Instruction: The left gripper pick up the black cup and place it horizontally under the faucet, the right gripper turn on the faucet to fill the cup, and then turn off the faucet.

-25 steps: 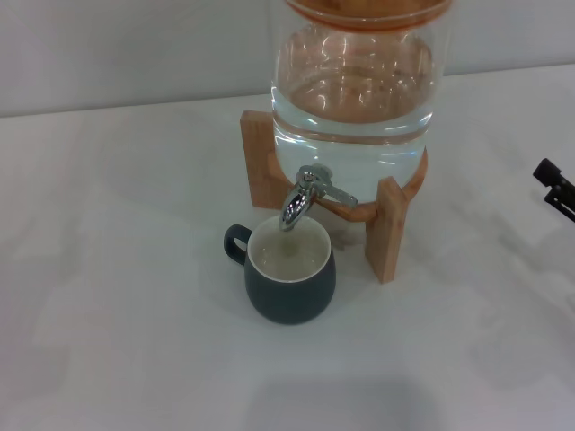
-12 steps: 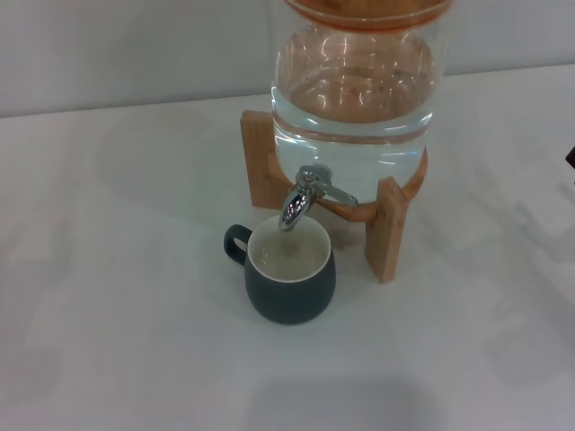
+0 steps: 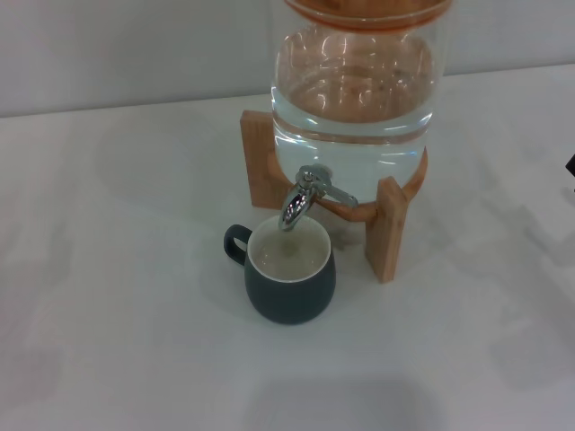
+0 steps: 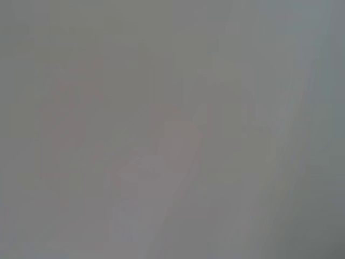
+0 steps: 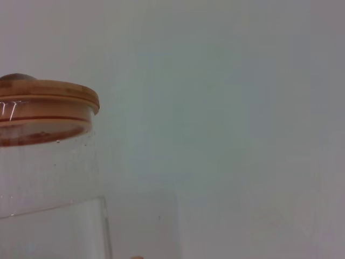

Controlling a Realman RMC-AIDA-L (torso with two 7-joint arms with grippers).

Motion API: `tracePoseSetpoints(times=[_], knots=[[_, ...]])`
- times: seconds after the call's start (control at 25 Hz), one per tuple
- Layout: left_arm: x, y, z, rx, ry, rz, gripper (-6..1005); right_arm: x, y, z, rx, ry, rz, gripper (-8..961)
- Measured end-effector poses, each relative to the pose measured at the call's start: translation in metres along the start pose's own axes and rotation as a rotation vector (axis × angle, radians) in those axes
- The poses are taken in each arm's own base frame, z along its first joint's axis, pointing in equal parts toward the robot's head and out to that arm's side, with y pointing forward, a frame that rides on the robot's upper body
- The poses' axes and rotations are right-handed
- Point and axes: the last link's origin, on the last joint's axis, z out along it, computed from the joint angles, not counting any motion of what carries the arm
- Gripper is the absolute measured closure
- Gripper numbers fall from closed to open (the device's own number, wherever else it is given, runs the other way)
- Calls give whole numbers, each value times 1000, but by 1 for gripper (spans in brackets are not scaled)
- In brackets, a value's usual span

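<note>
1. The black cup (image 3: pixel 290 285) stands upright on the white table (image 3: pixel 117 296), its open mouth facing straight up and its long axis vertical, not laid on its side.
2. Its small loop handle (image 3: pixel 235 243) points toward the robot's left and slightly away from the robot.
3. The cream inside of the cup holds some water, well below the rim.
4. The faucet (image 3: pixel 303 196) hangs directly above the far side of the cup's mouth, its spout angled down into the opening and just clear of the rim; its short lever (image 3: pixel 336 193) sticks out toward the robot's right.
5. The faucet is mounted low on the glass water jar (image 3: pixel 355 94), which is partly full of water and sits in a wooden stand (image 3: pixel 386 229) just behind the cup.
6. The right wrist view shows the jar's upper wall and its wooden lid (image 5: pixel 46 105) against a plain pale wall.
7. The right gripper (image 3: pixel 571 164) shows only as a dark sliver at the right edge of the head view, well apart from the faucet and cup; whether its fingers are spread or closed cannot be told.
8. The left gripper appears in no view; its wrist camera shows only a featureless grey surface.
</note>
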Motion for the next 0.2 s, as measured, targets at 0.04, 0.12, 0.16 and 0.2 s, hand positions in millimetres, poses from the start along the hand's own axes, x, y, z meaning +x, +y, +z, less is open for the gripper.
tracePoseSetpoints(times=[0.04, 0.12, 0.16, 0.2], knots=[[0, 0, 0, 0, 0, 0, 467, 0, 0, 0, 0, 0, -1, 142], [0, 0, 0, 1, 1, -2, 467, 0, 0, -1, 0, 0, -4, 142], [0, 1, 0, 2, 3, -4, 467, 0, 0, -1, 0, 0, -6, 142], [-1, 1, 0, 3, 4, -5, 467, 0, 0, -1, 0, 0, -6, 142]])
